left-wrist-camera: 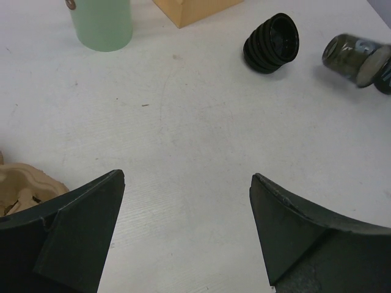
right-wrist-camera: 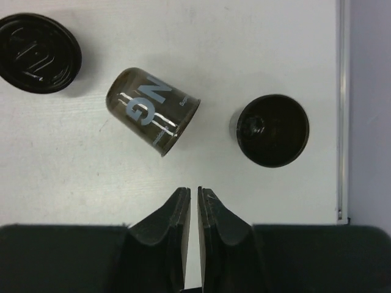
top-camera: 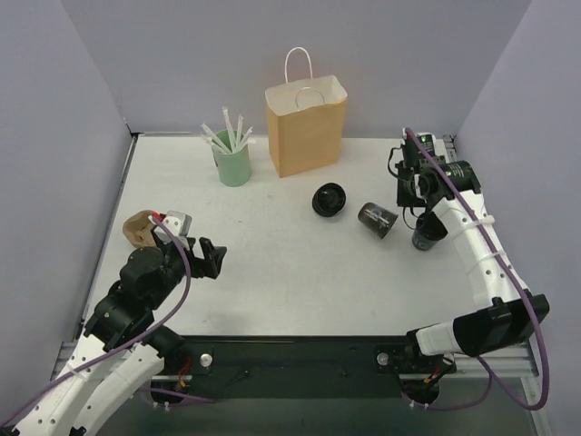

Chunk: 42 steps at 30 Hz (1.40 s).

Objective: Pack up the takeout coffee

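Currently: my right hand [right-wrist-camera: 194, 210] is clenched, fingers pressed together on nothing, hanging above the tabletop [top-camera: 272, 282] at its far right. My left hand [left-wrist-camera: 186, 183] is released, jaws wide and empty, well above the tabletop near the left side, beside the brown pulp carrier [top-camera: 139, 227].

Task item. Two small dark cups sit below the right hand. The tipped cup [right-wrist-camera: 153, 110] lies on its side, pale lettering up, its wider end towards the other one. The upright cup [right-wrist-camera: 272, 129] stands just beside it, nearer the right edge, mouth open, no lid on. Inside I see only a dark floor with a small bump, and no liquid that I can make out. The black lid [right-wrist-camera: 38, 44] rests apart, left of the tipped cup. From the left wrist it looks ribbed, possibly several stacked; cannot tell.

Handling, my estimate: thin-walled, light, easily crushed, smooth enough to slip. The tipped cup will likely roll if nudged. Best hold: across the wall just under the rim, where it should be stiffest, with a gentle squeeze. Lid: pinch by its edge.

Containers. The brown paper bag [top-camera: 306, 127] stands open at the far middle, handles up, contents not visible. The mint-green cup [top-camera: 232, 165] to its left holds white straws [top-camera: 227, 136].
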Tool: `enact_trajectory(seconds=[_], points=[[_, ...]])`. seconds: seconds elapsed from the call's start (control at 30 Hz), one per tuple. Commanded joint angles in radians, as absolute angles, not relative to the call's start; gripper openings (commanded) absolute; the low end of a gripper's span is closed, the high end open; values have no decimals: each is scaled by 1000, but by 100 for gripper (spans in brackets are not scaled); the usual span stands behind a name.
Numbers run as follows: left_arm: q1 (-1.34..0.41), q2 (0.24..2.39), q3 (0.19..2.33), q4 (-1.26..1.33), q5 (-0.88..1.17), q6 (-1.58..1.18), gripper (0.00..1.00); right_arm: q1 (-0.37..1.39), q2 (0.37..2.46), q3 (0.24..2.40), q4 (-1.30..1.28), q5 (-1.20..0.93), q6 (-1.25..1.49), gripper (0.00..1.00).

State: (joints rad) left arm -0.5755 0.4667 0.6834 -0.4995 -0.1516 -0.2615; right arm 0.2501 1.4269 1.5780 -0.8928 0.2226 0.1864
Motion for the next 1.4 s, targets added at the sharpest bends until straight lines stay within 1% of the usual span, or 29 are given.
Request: enact_trajectory(seconds=[0.0, 0.03, 0.1, 0.13, 0.2, 0.23, 0.27, 0.33, 0.4, 0.47, 0.63, 0.77, 0.83, 0.97, 1.13, 1.37], points=[[-578, 462, 721, -495, -179, -275, 94, 236, 1332, 1392, -778, 80, 183, 19], [-580, 465, 722, -499, -176, -276, 94, 229, 1322, 1358, -705, 49, 183, 27], [-580, 471, 724, -502, -172, -276, 94, 213, 1324, 1292, -655, 8, 233, 33], [-580, 474, 724, -499, -167, -276, 94, 200, 1327, 1273, -602, -67, 264, 39], [-580, 480, 724, -495, -164, -275, 94, 198, 1338, 1208, -551, -74, 357, 43], [-580, 482, 726, -500, -163, -275, 94, 198, 1339, 1181, -504, -60, 383, 51], [-580, 488, 726, -500, -161, -275, 94, 196, 1339, 1158, -468, -63, 405, 52], [-580, 489, 726, -502, -158, -275, 94, 192, 1348, 1092, -354, -86, 446, 53], [-580, 492, 724, -500, -153, -275, 94, 199, 1368, 1081, -309, -142, 436, 53], [-580, 494, 724, -499, -152, -273, 94, 221, 1407, 1097, -288, -146, 416, 53], [-580, 503, 726, -495, -147, -268, 94, 238, 1474, 1169, -325, -52, 405, 52], [-580, 505, 727, -497, -143, -267, 94, 238, 1522, 1242, -406, 84, 414, 52], [-580, 505, 726, -495, -143, -267, 94, 238, 1569, 1285, -437, 116, 402, 52], [-580, 506, 726, -497, -143, -267, 94, 238, 1620, 1313, -460, 114, 365, 52], [-580, 509, 726, -494, -143, -267, 94, 239, 1654, 1336, -465, 42, 331, 51], [-580, 509, 726, -497, -143, -268, 94, 256, 1703, 1370, -486, 8, 284, 51]])
